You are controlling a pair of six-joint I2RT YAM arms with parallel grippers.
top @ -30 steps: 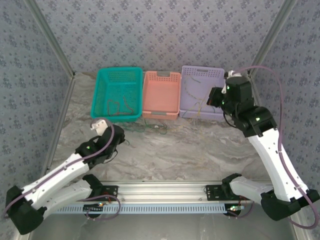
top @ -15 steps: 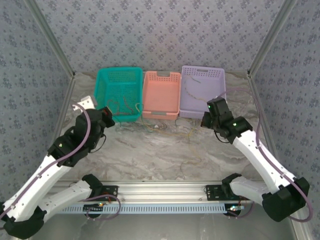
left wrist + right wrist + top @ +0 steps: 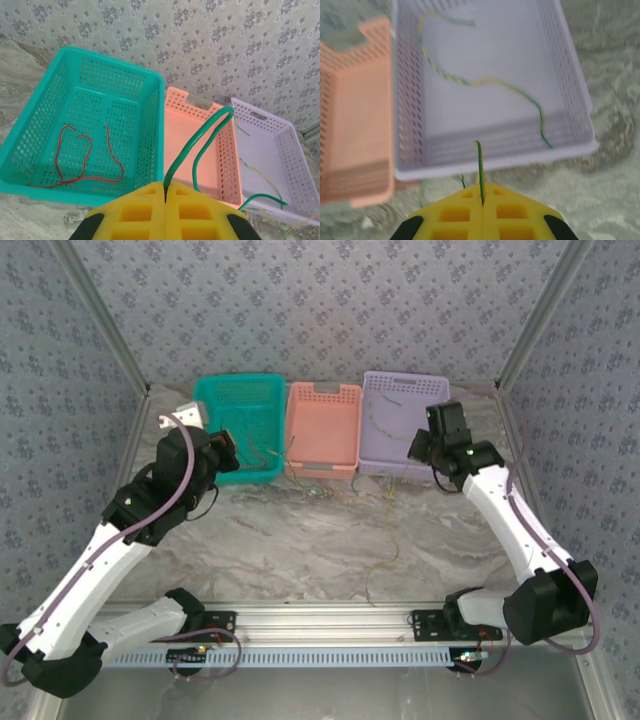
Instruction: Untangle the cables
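The left tool (image 3: 165,192), clenched on a green cable (image 3: 200,137), has risen toward the teal basket (image 3: 237,379) at 11 o'clock, and the right tool (image 3: 482,194), pinching a striped cable (image 3: 479,160), has come down by the purple basket, so the two strands seem to separate.

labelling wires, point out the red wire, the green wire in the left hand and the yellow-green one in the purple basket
red wire (image 3: 85,180), left wrist view, its lower run
green wire (image 3: 190,142), left wrist view, left strand of its arch
yellow-green wire (image 3: 480,81), right wrist view, its middle
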